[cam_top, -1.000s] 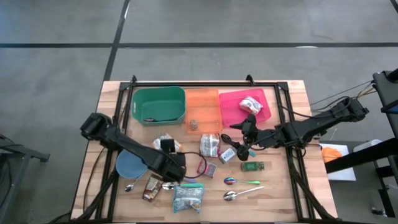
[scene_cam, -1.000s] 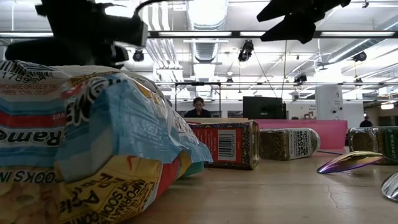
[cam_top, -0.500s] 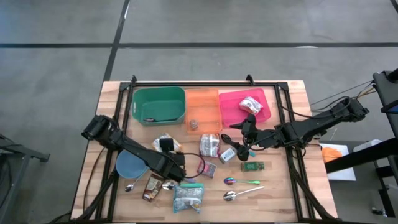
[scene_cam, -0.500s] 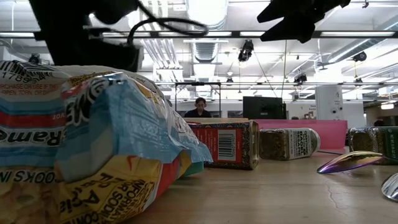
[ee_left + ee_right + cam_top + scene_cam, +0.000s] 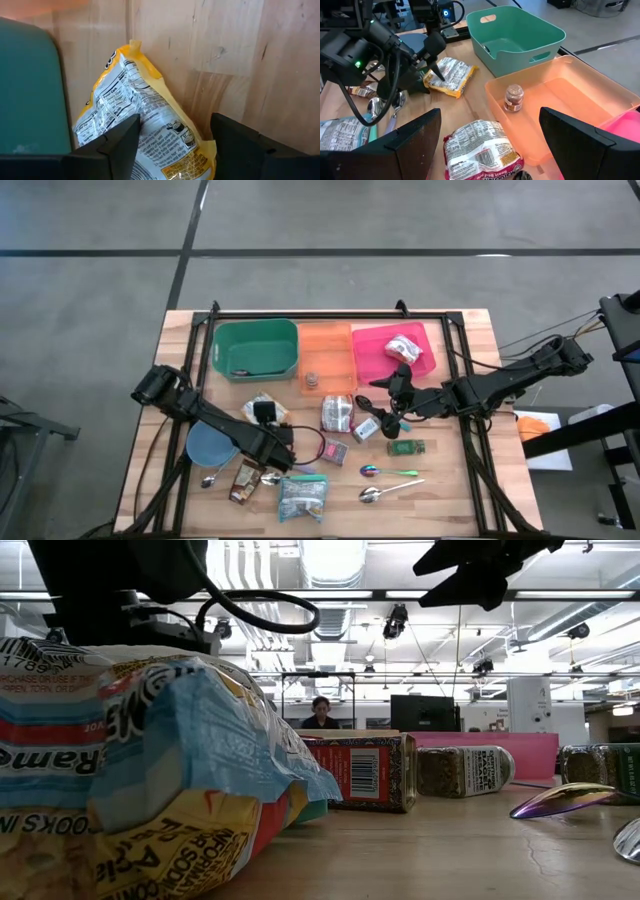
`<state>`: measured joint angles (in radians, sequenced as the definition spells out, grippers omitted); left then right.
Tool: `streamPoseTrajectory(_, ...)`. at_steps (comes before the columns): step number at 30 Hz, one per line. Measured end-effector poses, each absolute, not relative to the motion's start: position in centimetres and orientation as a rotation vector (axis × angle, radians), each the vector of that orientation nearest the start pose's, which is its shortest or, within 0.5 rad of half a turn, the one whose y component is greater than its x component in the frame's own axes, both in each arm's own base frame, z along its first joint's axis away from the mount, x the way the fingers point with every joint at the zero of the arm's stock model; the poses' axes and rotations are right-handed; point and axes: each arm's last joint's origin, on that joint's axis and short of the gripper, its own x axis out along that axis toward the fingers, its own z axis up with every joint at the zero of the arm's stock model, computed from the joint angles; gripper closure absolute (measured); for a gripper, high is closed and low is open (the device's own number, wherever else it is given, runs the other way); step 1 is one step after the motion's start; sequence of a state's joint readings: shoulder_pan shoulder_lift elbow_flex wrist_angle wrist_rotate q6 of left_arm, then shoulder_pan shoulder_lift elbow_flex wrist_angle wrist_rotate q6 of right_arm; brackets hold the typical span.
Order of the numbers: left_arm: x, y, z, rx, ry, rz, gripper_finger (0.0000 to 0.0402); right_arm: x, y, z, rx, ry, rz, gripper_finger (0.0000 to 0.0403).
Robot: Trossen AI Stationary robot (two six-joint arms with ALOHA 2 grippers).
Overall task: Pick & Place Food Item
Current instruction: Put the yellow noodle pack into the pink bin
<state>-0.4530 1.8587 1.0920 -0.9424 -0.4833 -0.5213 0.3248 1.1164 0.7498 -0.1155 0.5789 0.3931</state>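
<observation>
High view: left gripper (image 5: 268, 418) over yellow snack packet (image 5: 264, 409), near green bin (image 5: 255, 348); fingers part-open straddling packet, nothing held yet. Packet long axis runs away from fingers. Versus a second ago, gripper moved down toward the table. Right gripper (image 5: 385, 412) wide open, empty, mid-table above silver pouch (image 5: 337, 414).

Yellow snack packet (image 5: 145, 135): crinkled foil, printed nutrition panel facing up, lying flat on the wooden worktop (image 5: 225, 50). One end sits between the left gripper (image 5: 172, 142) jaws, which stand open either side; sealed tip points away from them.
</observation>
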Motion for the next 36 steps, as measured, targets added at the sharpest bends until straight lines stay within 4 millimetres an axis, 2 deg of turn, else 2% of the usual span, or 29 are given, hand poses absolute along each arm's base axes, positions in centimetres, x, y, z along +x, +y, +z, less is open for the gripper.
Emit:
streamPoseTrajectory(11,27.6,-11.9,13.8,0.349,1.430,0.402,0.0308,22.8,6.0,26.6,0.175,0.380,-0.326,0.0070)
streamPoseTrajectory(17,27.6,-12.0,14.0,0.339,1.424,0.397,0.0359,22.8,6.0,26.6,0.175,0.380,-0.326,0.0070)
streamPoseTrajectory(24,27.6,-12.0,14.0,0.328,1.444,0.367,0.0398,22.8,6.1,26.5,0.182,0.383,-0.319,0.0070)
streamPoseTrajectory(30,28.1,-12.4,14.6,0.313,1.443,0.329,0.0401,22.8,6.1,26.5,0.177,0.384,-0.318,0.0070)
streamPoseTrajectory(36,29.2,-13.0,16.0,0.323,1.402,0.281,0.0401,22.8,6.1,26.3,0.168,0.394,-0.306,0.0070)
